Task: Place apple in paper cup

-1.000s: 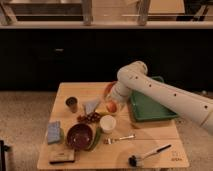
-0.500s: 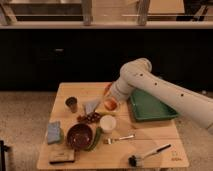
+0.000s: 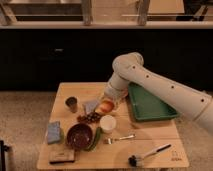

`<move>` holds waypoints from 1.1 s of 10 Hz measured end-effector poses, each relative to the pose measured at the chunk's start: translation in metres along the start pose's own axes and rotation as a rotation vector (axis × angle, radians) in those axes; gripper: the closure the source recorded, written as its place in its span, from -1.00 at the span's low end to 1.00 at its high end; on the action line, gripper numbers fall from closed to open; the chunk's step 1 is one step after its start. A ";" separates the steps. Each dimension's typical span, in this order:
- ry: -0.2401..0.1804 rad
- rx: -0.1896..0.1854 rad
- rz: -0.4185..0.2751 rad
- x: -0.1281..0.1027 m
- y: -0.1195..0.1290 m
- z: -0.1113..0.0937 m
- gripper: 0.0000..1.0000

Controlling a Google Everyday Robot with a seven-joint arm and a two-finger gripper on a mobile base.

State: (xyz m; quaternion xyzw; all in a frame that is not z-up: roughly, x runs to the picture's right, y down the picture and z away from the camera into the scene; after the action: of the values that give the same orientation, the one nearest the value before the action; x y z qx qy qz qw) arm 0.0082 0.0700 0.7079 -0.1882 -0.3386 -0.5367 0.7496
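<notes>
The apple, orange-red with a yellowish patch, sits at the tip of my gripper, which reaches down from the white arm over the middle of the wooden table. The gripper is shut on the apple and holds it just above and behind the paper cup. The cup is a short white cylinder standing upright with its mouth open. The wrist hides the top of the apple.
A green tray lies to the right. A dark grape cluster, a small brown cup, a maroon bowl, a blue sponge, a fork and a brush surround the paper cup.
My gripper with the apple has shifted slightly left and up. Nothing else on the table has moved.
</notes>
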 end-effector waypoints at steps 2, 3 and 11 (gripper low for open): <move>-0.031 -0.043 -0.078 -0.010 -0.002 0.002 1.00; -0.048 -0.079 -0.122 -0.016 -0.002 0.006 1.00; -0.195 -0.247 -0.252 -0.029 0.011 0.042 1.00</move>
State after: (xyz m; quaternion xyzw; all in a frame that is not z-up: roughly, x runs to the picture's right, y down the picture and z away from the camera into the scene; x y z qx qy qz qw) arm -0.0003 0.1204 0.7179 -0.2858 -0.3621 -0.6430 0.6114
